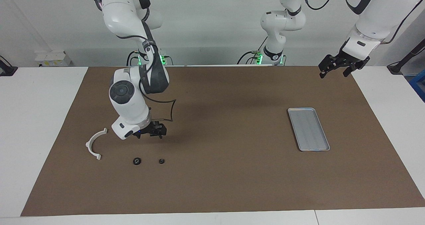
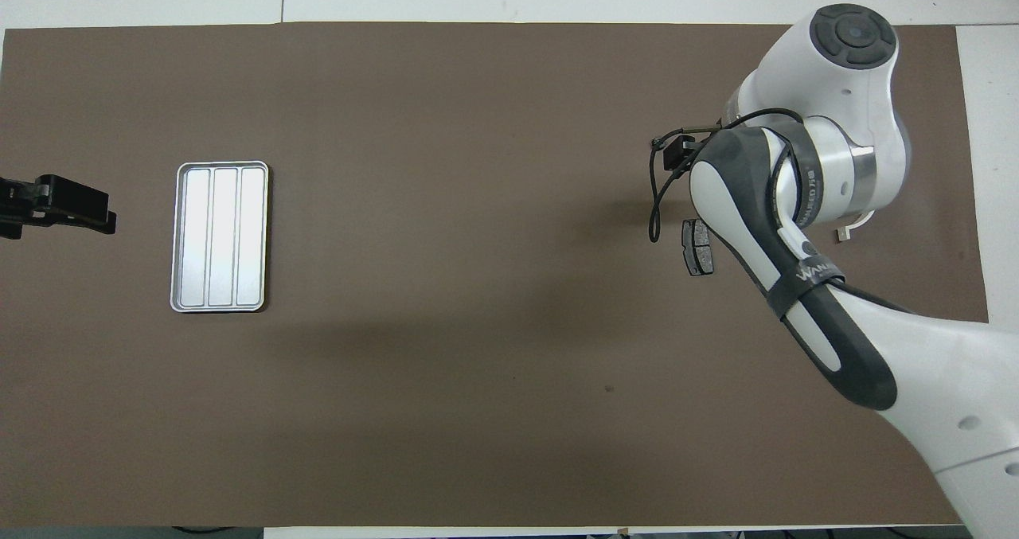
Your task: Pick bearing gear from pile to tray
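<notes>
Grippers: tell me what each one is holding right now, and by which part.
Nothing is held. The right gripper hangs empty over the pile, above the two black gears, fingers open. The left gripper waits empty near the tray.
</notes>
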Robot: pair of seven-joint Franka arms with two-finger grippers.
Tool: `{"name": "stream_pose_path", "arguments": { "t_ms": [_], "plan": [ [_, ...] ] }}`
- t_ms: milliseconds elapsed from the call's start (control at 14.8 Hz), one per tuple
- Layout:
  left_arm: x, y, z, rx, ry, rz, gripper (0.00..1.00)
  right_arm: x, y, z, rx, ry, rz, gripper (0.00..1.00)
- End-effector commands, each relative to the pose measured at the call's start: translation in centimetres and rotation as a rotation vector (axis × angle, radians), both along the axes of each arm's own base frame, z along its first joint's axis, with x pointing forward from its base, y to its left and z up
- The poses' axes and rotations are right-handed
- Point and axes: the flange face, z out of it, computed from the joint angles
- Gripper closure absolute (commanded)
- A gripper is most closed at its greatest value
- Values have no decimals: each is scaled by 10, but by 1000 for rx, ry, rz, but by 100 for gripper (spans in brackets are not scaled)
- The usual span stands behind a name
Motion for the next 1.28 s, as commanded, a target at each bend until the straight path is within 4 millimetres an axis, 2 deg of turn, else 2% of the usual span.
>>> {"name": "stream_pose_path", "arguments": {
  "t_ms": [0, 269, 337, 539, 741, 875, 943, 1212],
  "plan": [
    [-8, -1, 1, 1, -5, -5, 0, 31, 13, -26, -76, -27, -6, 0],
    [-8, -1, 1, 1, -5, -5, 0, 43, 27, -51, -80, -61, -47, 0],
    [-8, -1, 1, 1, -4, -5, 0, 48, 35, -47, -77, -73, -39, 0],
    [-8, -1, 1, 1, -5, -5, 0, 50, 41, -54, -110, -86, -36, 0],
    [-8, -1, 1, 1, -4, -3, 0, 51, 45, -67, -101, -97, -100, 1],
    [-8, -1, 1, 1, -4, -5, 0, 52, 44, -67, -89, -110, -116, 3],
    [-8, -1, 1, 1, -4, -5, 0, 54, 37, -68, -87, -112, -128, 3],
    [-8, -1, 1, 1, -4, -5, 0, 57, 40, -65, -20, -131, -170, 18]
  ]
}}
